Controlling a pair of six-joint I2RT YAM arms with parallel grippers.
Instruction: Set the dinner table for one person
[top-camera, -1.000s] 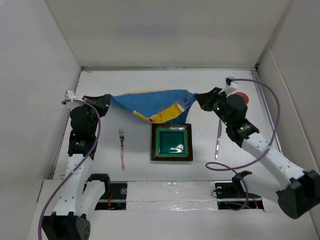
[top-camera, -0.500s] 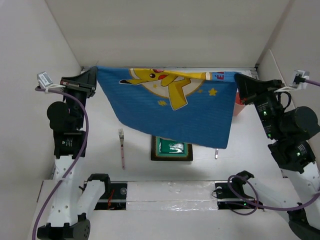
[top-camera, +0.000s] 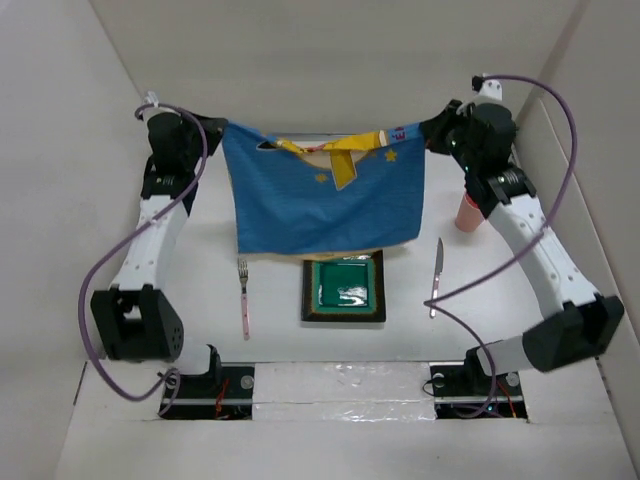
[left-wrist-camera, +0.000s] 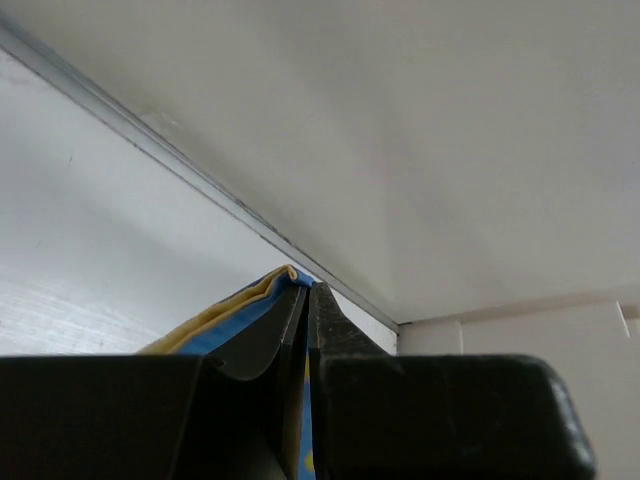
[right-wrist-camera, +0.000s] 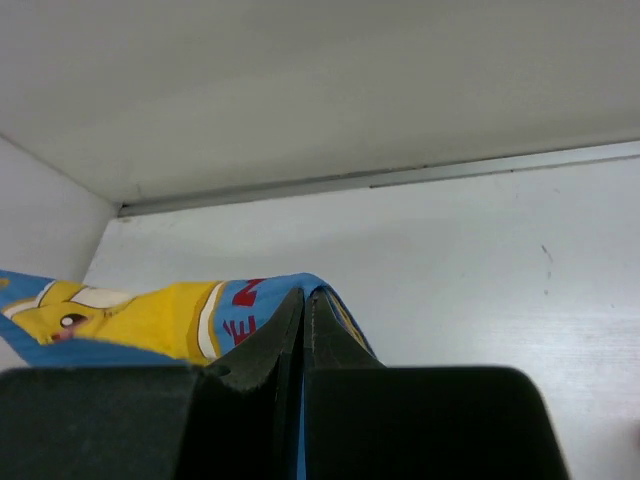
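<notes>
A blue cartoon-printed cloth placemat (top-camera: 325, 205) hangs in the air over the back of the white dinner table (top-camera: 280, 330), stretched between both arms. My left gripper (top-camera: 218, 128) is shut on its left top corner, seen in the left wrist view (left-wrist-camera: 305, 288) pinching the blue and yellow cloth (left-wrist-camera: 235, 312). My right gripper (top-camera: 432, 128) is shut on the right top corner, seen in the right wrist view (right-wrist-camera: 304, 293) with the printed cloth (right-wrist-camera: 150, 320) beside it. The placemat's lower edge hangs just behind a green square plate (top-camera: 344, 286).
A fork with a pink handle (top-camera: 243, 296) lies left of the plate. A knife (top-camera: 436, 276) lies right of it. A pink cup (top-camera: 469, 210) stands at the right, by the right arm. White walls close in the back and sides.
Both arms have swung back toward the far wall with the placemat. The cloth now hangs farther back and narrower, uncovering the plate and the knife.
</notes>
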